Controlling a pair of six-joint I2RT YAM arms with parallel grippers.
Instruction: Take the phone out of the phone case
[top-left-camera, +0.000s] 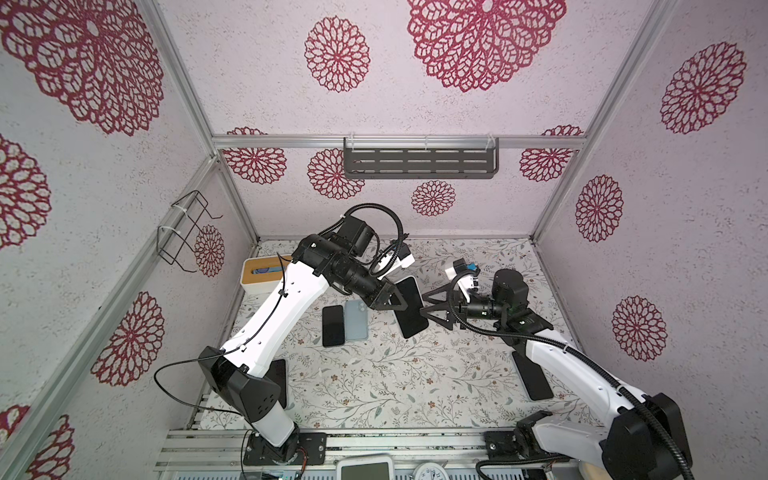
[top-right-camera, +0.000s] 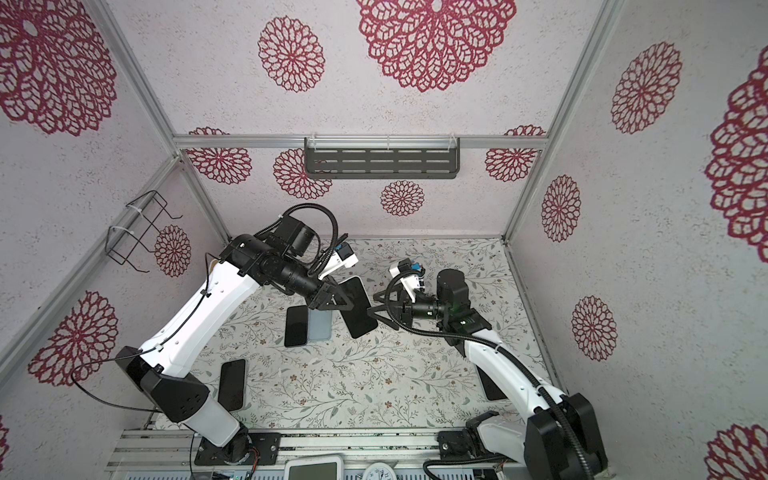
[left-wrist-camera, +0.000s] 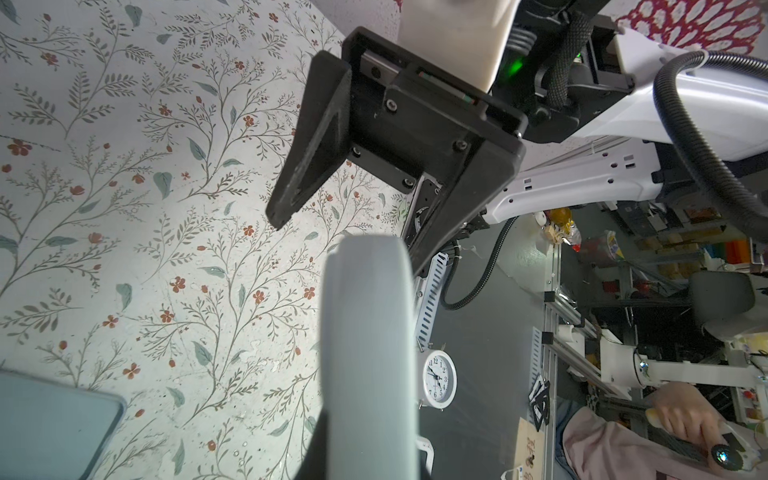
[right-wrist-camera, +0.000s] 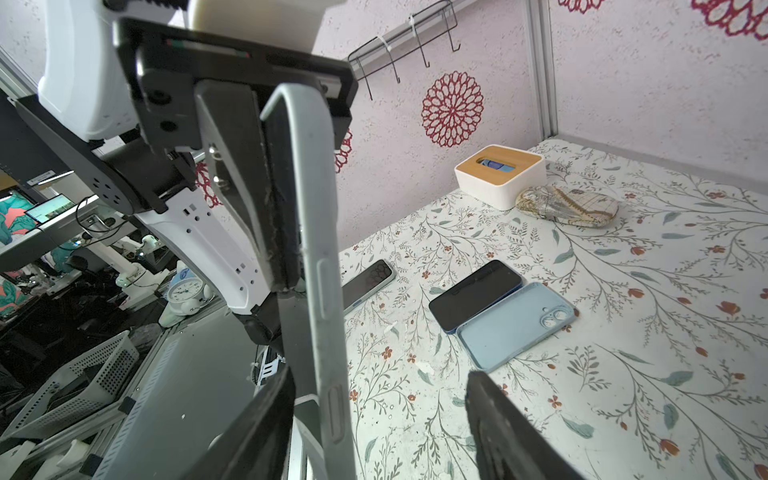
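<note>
The left gripper (top-left-camera: 401, 303) is pressed together on the phone (top-left-camera: 413, 323). It pinches the phone across its flat faces about midway along its length and holds it up off the bench (top-left-camera: 415, 374). The phone is tilted, and its dark screen shows in both top views. It sits inside its gray case (right-wrist-camera: 322, 291). In the right wrist view the case's pale edge, with its long side buttons, runs outward from the left gripper's fingers (right-wrist-camera: 237, 199), which are clamped about midway along the case's length. The right gripper (top-left-camera: 422, 304) faces the left gripper from the phone's opposite long edge. Its fingers are spread wide, and that edge stands in the gap between them. One finger is close beside the edge and the other is well apart from it; whether either touches the case cannot be told. On the bench below the left gripper, toward that arm's own side, a bare phone (top-left-camera: 333, 326) lies screen up. A blue case (top-left-camera: 356, 320) lies flat just beside it, on the side nearer the gripper. Well away from both grippers, behind the left arm, stands a white box (top-left-camera: 262, 276) with a wooden lid. A patterned pouch (right-wrist-camera: 567, 205) lies next to the box.
</note>
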